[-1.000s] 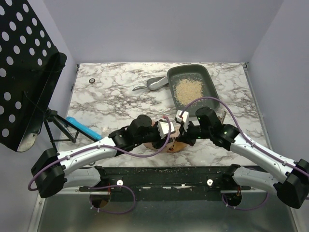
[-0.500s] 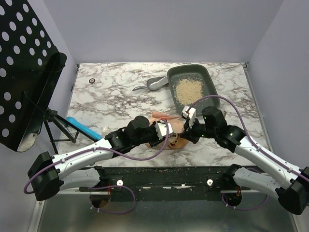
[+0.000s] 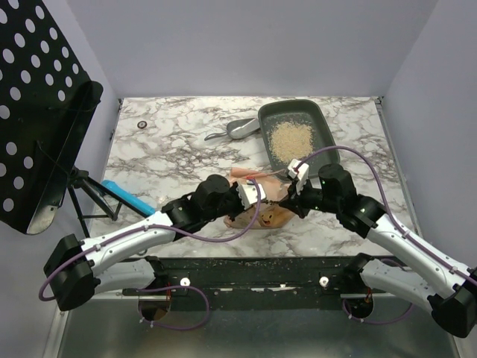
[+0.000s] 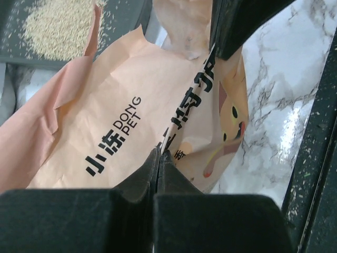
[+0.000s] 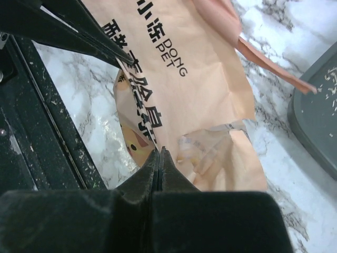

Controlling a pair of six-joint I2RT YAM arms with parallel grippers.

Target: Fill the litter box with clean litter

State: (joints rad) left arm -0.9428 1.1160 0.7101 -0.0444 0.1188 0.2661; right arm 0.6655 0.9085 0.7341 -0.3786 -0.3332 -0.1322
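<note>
Arms: the left arm (image 3: pixel 134 239) and the right arm (image 3: pixel 395 231) have reached further out from their bases since the earlier view, toward the litter box (image 3: pixel 317 119), and they bring the bag with them.
Table: the marble table (image 3: pixel 171 142) carries everything.
Litter box: it stands at the far right of the table, unmoved, with its near end just beyond the bag.
Bag: the orange printed bag (image 4: pixel 121 116) lies closer to the box than before, crumpled, its torn pink top pointing at the box.
Clean litter: the clean litter (image 3: pixel 291 138) is a pale heap in the middle of the box and covers only part of the floor.
Scoop: the grey scoop (image 3: pixel 242 129) lies just beside the box on its left.
Left gripper: the left gripper (image 4: pixel 159 153) was wide a moment ago; now it is pinched on a fold of the bag.
Right gripper: the right gripper (image 5: pixel 159 152) stays pinched on the bag's edge.
Meaning: with both claws holding, I think the bag is ready to be tipped; the filling is only partly done.
</note>
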